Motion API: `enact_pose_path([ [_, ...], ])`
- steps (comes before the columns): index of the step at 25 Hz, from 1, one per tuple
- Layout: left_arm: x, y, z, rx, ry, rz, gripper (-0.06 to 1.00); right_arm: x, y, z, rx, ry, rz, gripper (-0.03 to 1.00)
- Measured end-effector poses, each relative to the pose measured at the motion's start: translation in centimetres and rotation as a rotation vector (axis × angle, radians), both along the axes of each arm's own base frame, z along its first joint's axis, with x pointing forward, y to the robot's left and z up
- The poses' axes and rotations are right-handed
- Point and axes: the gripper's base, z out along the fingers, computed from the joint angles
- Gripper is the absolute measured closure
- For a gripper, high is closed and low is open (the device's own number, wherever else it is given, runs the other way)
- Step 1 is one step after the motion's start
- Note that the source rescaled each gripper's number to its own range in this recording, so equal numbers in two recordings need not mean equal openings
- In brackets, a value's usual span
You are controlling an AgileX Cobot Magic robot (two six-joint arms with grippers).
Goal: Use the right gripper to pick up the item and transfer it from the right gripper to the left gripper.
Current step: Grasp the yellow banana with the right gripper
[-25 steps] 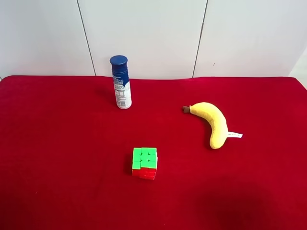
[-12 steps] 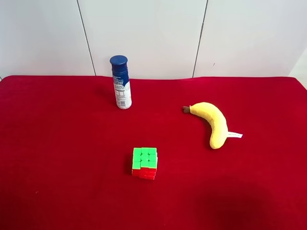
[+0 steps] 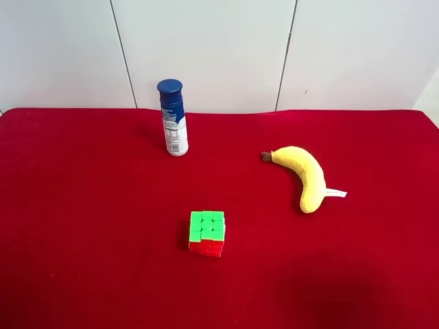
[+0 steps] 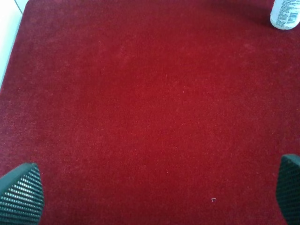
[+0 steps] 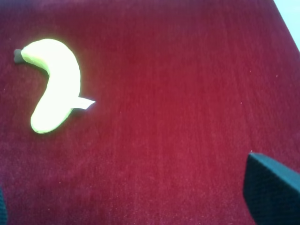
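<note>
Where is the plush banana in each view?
Exterior high: banana right of centre, right of the cube and bottle.
Right wrist: banana lying on the red cloth, apart from the fingers.
Left wrist: not in it.
Shared landmark: red cloth, in all three.

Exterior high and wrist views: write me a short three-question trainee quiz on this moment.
1. True or false: the banana lies on the red cloth, with no gripper touching it.
2. Which thing has a blue cap? A) bottle B) puzzle cube C) banana
3. Fill in: the left gripper has its jaws ____, with only cloth between them.
Key: 1 true; 2 A; 3 open.
</note>
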Motion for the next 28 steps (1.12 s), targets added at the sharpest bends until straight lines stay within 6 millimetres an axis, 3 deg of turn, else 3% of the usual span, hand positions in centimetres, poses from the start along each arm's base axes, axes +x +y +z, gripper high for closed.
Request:
enact_pose_path([
  [7, 0.0, 0.0, 0.0, 0.000, 0.000, 0.000, -0.06, 0.1, 0.0, 0.0, 0.004, 0.015, 0.003, -0.03],
  [12, 0.0, 0.0, 0.0, 0.000, 0.000, 0.000, -0.06, 1.8, 0.3, 2.1, 0.009, 0.129, 0.008, -0.03],
  [13, 0.0, 0.0, 0.0, 0.000, 0.000, 0.000, -0.06, 3.5, 0.4, 3.6, 0.004, 0.190, 0.008, -0.03],
  [16, 0.0, 0.0, 0.0, 0.000, 0.000, 0.000, -0.06, 6.9, 0.6, 5.4, -0.005, 0.289, 0.011, -0.03],
  [20, 0.0, 0.0, 0.0, 0.000, 0.000, 0.000, -0.06, 12.1, 1.6, 5.7, -0.029, 0.435, 0.063, -0.03],
  [24, 0.0, 0.0, 0.0, 0.000, 0.000, 0.000, -0.06, 17.4, 3.8, 3.7, -0.097, 0.566, 0.155, -0.03],
  [28, 0.0, 0.0, 0.0, 0.000, 0.000, 0.000, -0.06, 22.0, 5.7, -0.5, -0.133, 0.687, 0.201, -0.03],
])
